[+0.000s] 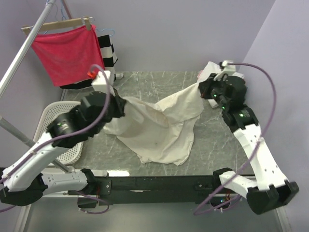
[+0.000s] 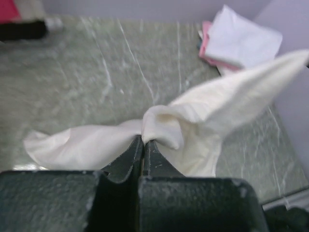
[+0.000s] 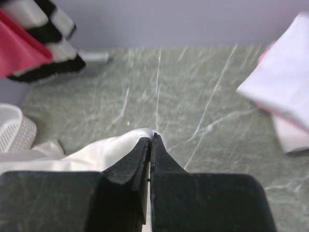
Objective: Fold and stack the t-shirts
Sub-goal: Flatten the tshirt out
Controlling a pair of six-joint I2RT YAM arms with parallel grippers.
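The left end effector (image 2: 143, 138) and right end effector (image 3: 150, 139) each clench the cream t-shirt (image 1: 159, 126), stretched between them mid-frame, its hem draping onto the table (image 1: 215, 142). Folded t-shirts (image 2: 241, 41) lie upper right.

No text, label, brand, number or sign can be read on anything in these three camera views

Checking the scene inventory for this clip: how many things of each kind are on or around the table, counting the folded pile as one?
Cream t-shirt, unfolded: 1
Folded pile: 1
Red cloth: 1
Striped garment: 1
White basket: 1
Total: 5
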